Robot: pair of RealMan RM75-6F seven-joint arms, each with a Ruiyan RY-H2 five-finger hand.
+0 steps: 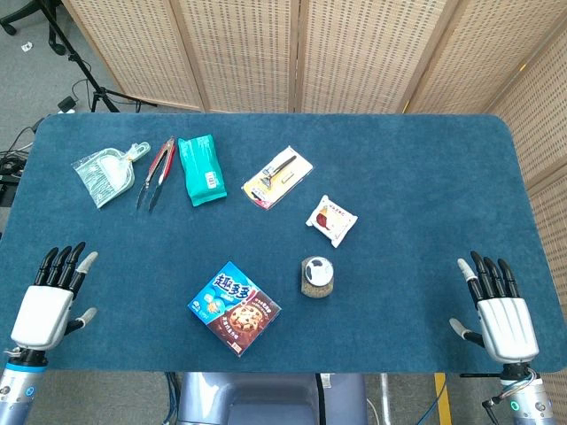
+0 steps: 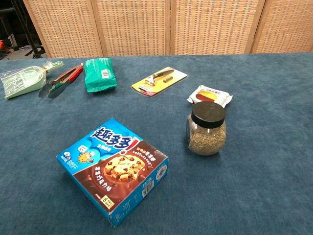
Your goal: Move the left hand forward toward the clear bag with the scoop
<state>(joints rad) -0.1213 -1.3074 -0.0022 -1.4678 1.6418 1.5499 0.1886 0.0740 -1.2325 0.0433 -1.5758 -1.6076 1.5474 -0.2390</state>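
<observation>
The clear bag with a pale green scoop (image 1: 107,174) lies at the far left of the blue table; the chest view shows the same bag (image 2: 25,81) at its left edge. My left hand (image 1: 49,301) rests at the table's near left corner, fingers spread and empty, well short of the bag. At the near right corner my right hand (image 1: 499,312) lies the same way, fingers apart and holding nothing. Neither hand shows in the chest view.
Right of the bag lie red-handled tongs (image 1: 157,171) and a green packet (image 1: 201,168). A carded razor (image 1: 277,176), a small snack pack (image 1: 331,219), a black-lidded jar (image 1: 317,276) and a blue cookie box (image 1: 234,307) sit mid-table.
</observation>
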